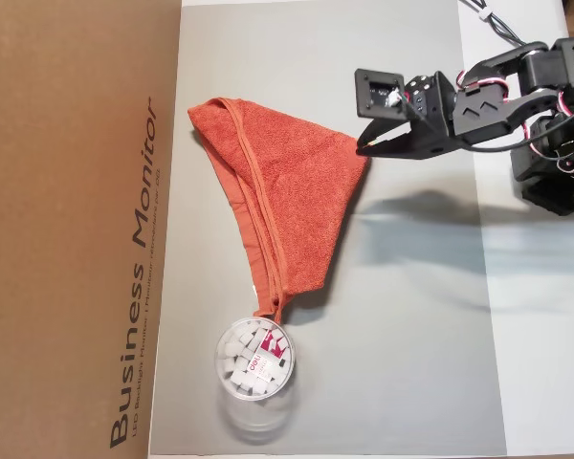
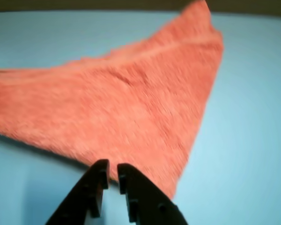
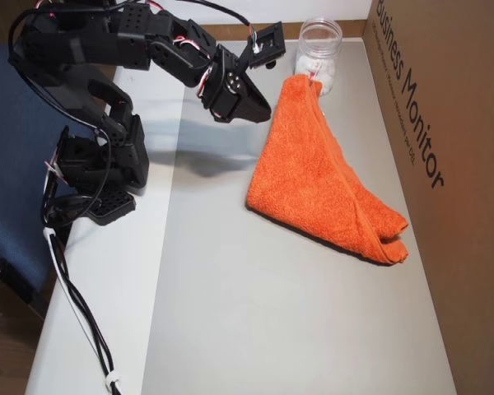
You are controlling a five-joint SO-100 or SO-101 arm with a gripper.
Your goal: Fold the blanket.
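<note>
Surface: grey mat (image 1: 411, 363) on a white table (image 1: 545, 335); the mat reads pale blue in the wrist view.
Box: brown cardboard box (image 1: 77, 229) printed "Business Monitor", standing along the mat's left edge in an overhead view; along the right edge in the other overhead view (image 3: 445, 123).
Blanket: orange-red blanket (image 1: 297, 201) lying on the mat, folded into a rough triangle. In an overhead view its hemmed band runs from the upper left corner down to a narrow tip at the bottom, and its right corner points toward the arm. In the other overhead view (image 3: 321, 189) the layers show doubled at the lower right end. The wrist view (image 2: 131, 108) shows its terry surface spreading left and up from a corner near the fingers.
Jar: clear plastic jar (image 1: 255, 359) holding small white pieces, just below the blanket's lower tip, touching or overlapping it; in the other overhead view (image 3: 319, 49) it stands at the mat's far edge.
Gripper: black gripper (image 1: 364, 148) at the blanket's right corner, reaching in from the right. In the wrist view (image 2: 113, 169) the jaws are nearly pressed together with a thin gap; the tips sit at the cloth's edge, and they pinch no cloth.
Arm: black arm (image 1: 545, 115) on the table, right of the mat, with a shadow on the mat below it.
</note>
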